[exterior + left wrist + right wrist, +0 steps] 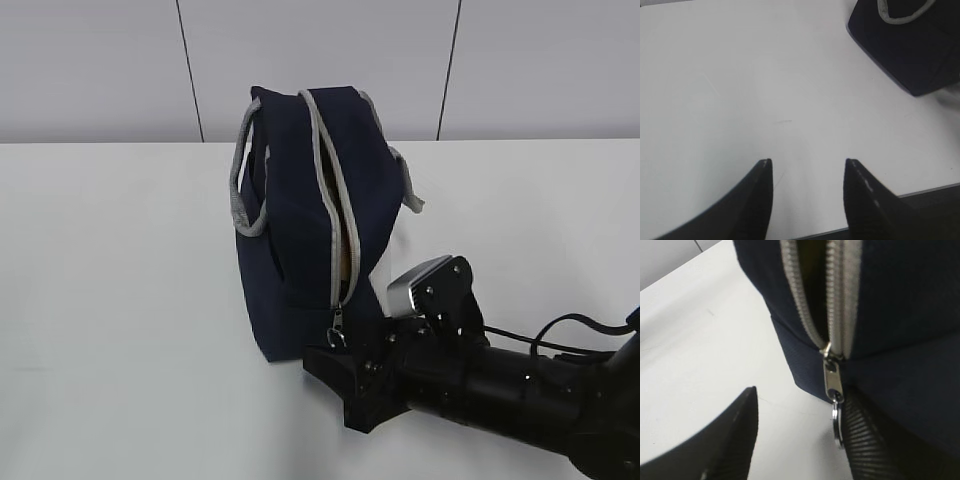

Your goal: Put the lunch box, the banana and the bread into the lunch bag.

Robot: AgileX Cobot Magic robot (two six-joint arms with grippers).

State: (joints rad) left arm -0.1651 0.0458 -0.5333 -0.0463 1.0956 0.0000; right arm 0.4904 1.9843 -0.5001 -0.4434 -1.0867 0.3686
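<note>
The navy lunch bag [300,230] stands on the white table, its grey zipper open along the top and partway down the near end. Something tan shows inside the gap [346,255]; I cannot tell what it is. The lunch box, banana and bread are out of view. My right gripper [330,385] is open at the bag's near end. In the right wrist view [801,392] the metal ring pull [836,427] hangs against the inner face of its right finger [865,435]. My left gripper [808,162] is open and empty over bare table, with the bag [910,45] at the far right.
The table's front edge [930,192] lies just under my left gripper. A grey webbing handle [243,190] hangs on the bag's left side, another [408,185] on its right. A panelled wall stands behind the table.
</note>
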